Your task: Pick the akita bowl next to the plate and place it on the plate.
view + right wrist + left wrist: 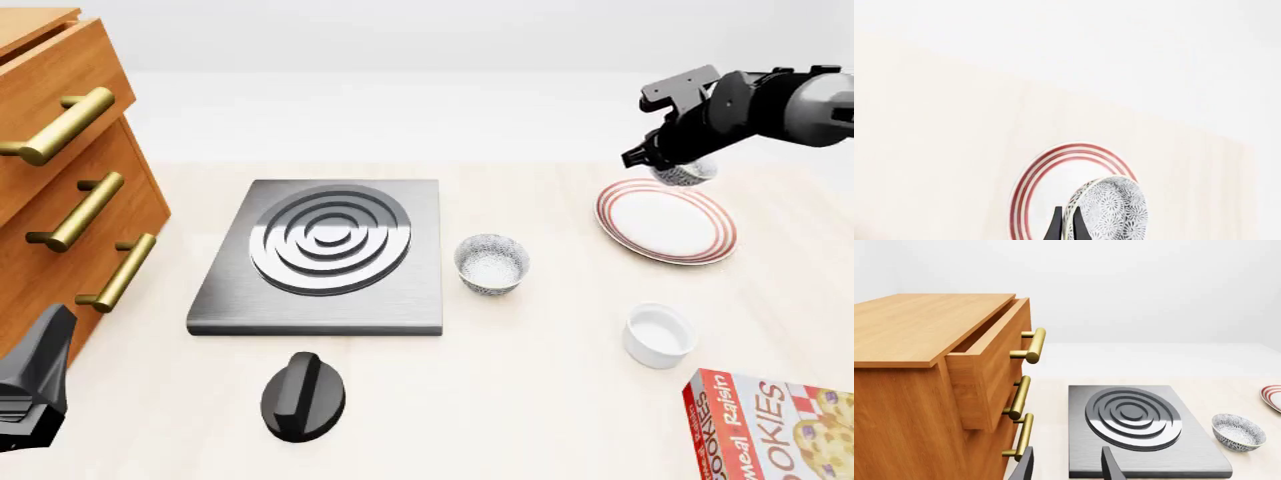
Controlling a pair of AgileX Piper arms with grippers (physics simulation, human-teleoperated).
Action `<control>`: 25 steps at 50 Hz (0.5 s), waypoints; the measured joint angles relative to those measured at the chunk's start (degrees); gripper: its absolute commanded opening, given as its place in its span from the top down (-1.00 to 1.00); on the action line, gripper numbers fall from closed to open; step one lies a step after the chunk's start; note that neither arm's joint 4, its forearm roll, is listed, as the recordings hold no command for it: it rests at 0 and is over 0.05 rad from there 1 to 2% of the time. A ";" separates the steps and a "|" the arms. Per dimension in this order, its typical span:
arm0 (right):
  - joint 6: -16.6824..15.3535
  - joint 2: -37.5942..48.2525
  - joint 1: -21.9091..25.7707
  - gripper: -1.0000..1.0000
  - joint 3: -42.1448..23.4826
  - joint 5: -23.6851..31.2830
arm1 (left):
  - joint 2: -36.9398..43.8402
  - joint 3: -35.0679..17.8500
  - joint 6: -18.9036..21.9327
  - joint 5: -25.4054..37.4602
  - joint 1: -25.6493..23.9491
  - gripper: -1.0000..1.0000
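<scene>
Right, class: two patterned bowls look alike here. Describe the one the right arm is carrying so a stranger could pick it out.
Start at the red-ringed plate on the table's right. Just above its far edge hangs the right tool, shut on a speckled bowl. Its twin sits on the table beside the stove plate; this one is lifted and tipped on edge.

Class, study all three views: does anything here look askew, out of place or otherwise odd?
Two things. The speckled grey-blue bowl hangs tilted on its side in the right gripper, above the red-ringed white plate. The wooden cabinet's top drawer stands partly open. Nothing looks spilled or damaged.
</scene>
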 measured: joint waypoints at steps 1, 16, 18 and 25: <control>0.00 0.24 -0.02 1.00 -0.11 -0.05 | 0.00 0.00 0.00 0.00 0.00 -1.00; 0.09 2.86 -0.56 1.00 -0.75 -1.24 | 0.00 0.00 0.00 0.00 0.00 -1.00; 0.13 3.11 -0.59 1.00 -0.75 -1.42 | 0.00 0.00 0.00 0.00 0.00 -1.00; 0.34 4.01 -0.58 1.00 -0.75 -1.98 | 0.00 0.00 0.00 0.00 0.00 -1.00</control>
